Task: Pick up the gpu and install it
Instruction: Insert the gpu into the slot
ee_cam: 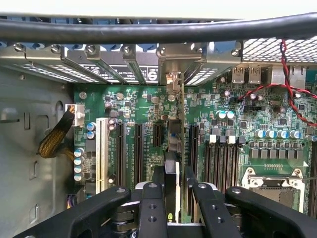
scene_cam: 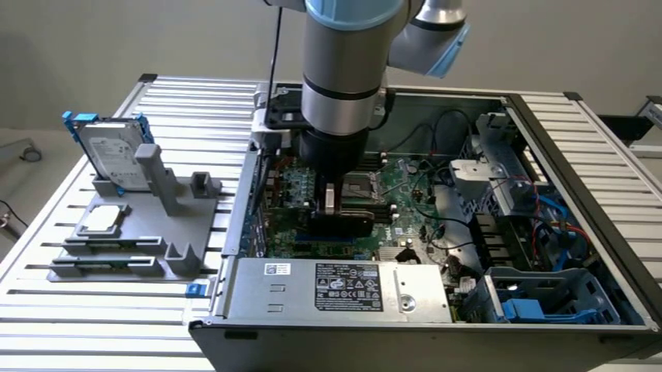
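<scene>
Green-boarded and black-shrouded, the thin gpu card with its silver end bracket is gripped edge-on by the black fingers of the gripper, which are drawn narrowly in on it. The card is held upright inside the open grey computer case, at the expansion slots of the green motherboard, with its bracket close to the rear slot covers. A silver hard drive in a blue frame is propped on a grey fixture on the slatted metal tabletop.

The flat green motherboard carries long black slots and one white slot. The thin gpu card shows a black shroud. Thin twisted wires are red. The grey robot arm has pale blue caps, and the silver metal table is ribbed in stripes.
</scene>
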Motion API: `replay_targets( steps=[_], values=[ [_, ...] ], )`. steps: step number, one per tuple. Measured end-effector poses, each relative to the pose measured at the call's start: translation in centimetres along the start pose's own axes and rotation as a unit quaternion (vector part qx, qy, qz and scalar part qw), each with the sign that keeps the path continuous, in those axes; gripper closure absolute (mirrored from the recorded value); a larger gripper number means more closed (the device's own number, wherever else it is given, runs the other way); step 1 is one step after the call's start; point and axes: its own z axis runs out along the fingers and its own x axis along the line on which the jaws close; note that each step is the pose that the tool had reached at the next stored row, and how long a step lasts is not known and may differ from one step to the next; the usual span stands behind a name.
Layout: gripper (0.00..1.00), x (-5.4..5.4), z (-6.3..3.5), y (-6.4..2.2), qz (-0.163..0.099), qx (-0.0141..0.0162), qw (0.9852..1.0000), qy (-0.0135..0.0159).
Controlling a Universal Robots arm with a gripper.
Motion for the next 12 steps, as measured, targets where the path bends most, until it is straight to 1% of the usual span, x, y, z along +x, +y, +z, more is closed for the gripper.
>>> replay_targets(
  steps=[3, 6, 8, 10, 12],
  values=[
    [0.73, 0.0, 0.0, -0.06, 0.0, -0.0047, 1.0, -0.0011],
    [0.73, 0.01, -0.01, -0.24, 0.0, -0.0086, 1.0, -0.003],
    [0.73, 0.01, -0.02, -0.47, 0.0, -0.01, 0.9999, -0.0041],
    [0.73, 0.02, -0.03, -0.7, 0.0, -0.0108, 0.9999, -0.0046],
    [0.73, 0.08, -0.03, -0.75, 0.0, -0.0114, 0.9999, -0.005]
  ],
)
